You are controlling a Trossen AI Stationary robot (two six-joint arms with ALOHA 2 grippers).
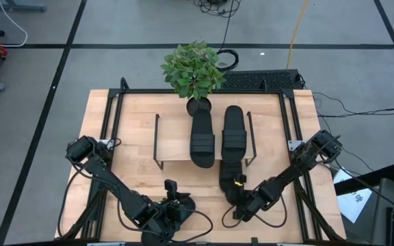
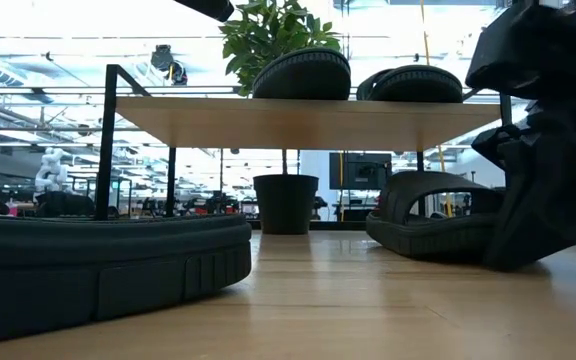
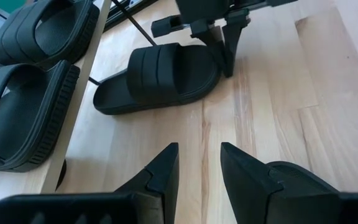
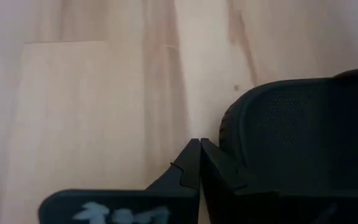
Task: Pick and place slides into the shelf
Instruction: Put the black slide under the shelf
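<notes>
Right hand (image 1: 240, 203): low over the surface (image 1: 135, 178), in front of the shelf (image 1: 176, 140); fingers pressed together, tips meeting beside the rim of the third slide and gripping nothing.

Third slide (image 1: 230, 179): flat on the surface, just in front of the shelf's right end, its near end touching or just beside the right hand.

Left hand (image 3: 194, 171): raised well above the surface, in front of the shelf's left half; fingers spread with a clear gap, holding nothing.

Fourth slide (image 1: 181, 203): on the surface below the left hand, in front of the shelf.

Shelf, top plank: two slides, one (image 1: 202, 139) and another (image 1: 234, 130), side by side on its middle and right; left third bare.

Potted plant (image 1: 193, 70): behind the shelf.

Progress, as judged: two of four placed; two left to lift and set.

Writing: pale marks on the right hand's body, unreadable; no brand legible on any slide.
</notes>
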